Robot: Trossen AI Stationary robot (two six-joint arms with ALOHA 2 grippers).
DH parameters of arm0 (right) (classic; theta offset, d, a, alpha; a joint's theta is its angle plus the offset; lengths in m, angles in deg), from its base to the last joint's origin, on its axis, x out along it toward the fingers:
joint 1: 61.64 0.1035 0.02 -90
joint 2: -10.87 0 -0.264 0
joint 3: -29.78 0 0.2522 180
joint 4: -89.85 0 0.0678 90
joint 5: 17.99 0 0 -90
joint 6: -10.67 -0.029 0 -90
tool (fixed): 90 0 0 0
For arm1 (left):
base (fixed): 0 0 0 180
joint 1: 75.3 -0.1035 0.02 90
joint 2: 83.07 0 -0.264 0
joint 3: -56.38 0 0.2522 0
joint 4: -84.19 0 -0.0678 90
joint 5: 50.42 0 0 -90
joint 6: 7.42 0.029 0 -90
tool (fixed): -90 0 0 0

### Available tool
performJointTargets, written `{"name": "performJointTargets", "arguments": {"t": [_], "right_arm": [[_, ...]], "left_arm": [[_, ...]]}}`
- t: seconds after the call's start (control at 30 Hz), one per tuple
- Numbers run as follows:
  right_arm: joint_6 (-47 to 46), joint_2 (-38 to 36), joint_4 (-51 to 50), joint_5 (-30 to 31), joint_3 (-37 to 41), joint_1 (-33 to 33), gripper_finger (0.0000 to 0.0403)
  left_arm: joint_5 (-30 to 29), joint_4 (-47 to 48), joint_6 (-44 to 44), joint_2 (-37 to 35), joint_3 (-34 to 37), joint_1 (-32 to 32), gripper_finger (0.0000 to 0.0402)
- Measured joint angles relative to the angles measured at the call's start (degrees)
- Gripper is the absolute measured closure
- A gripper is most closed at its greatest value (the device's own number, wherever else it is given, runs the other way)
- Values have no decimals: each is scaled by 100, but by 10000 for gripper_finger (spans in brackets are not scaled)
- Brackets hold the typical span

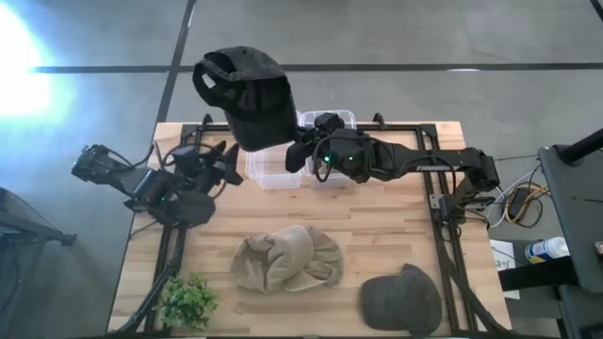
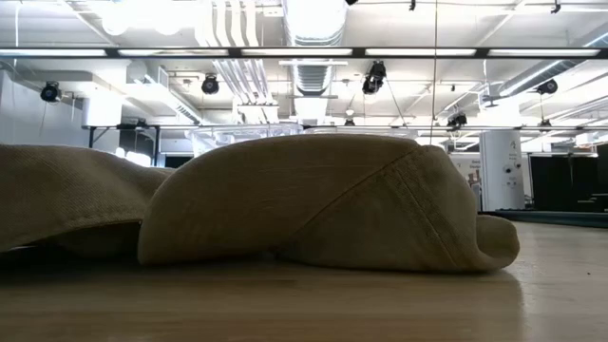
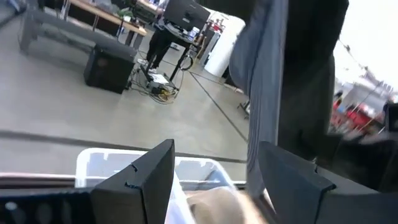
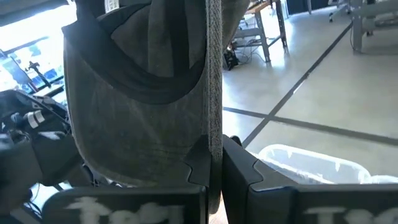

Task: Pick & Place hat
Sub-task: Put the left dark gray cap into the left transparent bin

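Right hand (image 4: 214,163) pinches the black hat (image 1: 247,94), hanging above the clear bin (image 1: 283,168) at the surface's (image 1: 377,240) far edge; left hand (image 3: 214,180) waits open beside it

The wooden table (image 1: 377,235) carries a tan hat (image 1: 287,259), grey cap (image 1: 402,299), plant (image 1: 187,301) and clear bin (image 1: 273,169)

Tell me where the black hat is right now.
In the high view the black hat hangs lifted at the table's far edge, pinched by the right gripper, above the clear bin, with the open left gripper beside it.
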Motion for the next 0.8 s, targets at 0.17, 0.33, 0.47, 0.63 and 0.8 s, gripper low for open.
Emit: {"name": "performJointTargets", "arguments": {"t": [0.17, 0.33, 0.47, 0.63, 0.8], "right_arm": [[35, 0, 48, -46, 0, -1, 390], [121, -1, 181, -130, 0, -20, 390], [139, -41, 179, -202, 0, -25, 390], [278, -226, 191, -384, -1, -191, 390], [449, -448, 184, -600, -2, -495, 390]], "left_arm": [[65, -859, 651, -57, -5, -175, 177], [457, -1346, 784, -51, -5, -500, 177], [841, -1916, 1238, -75, -5, -612, 177], [1092, -2697, 2823, -230, -3, -609, 177], [2423, -3349, 4066, -512, -3, -783, 177]]}}
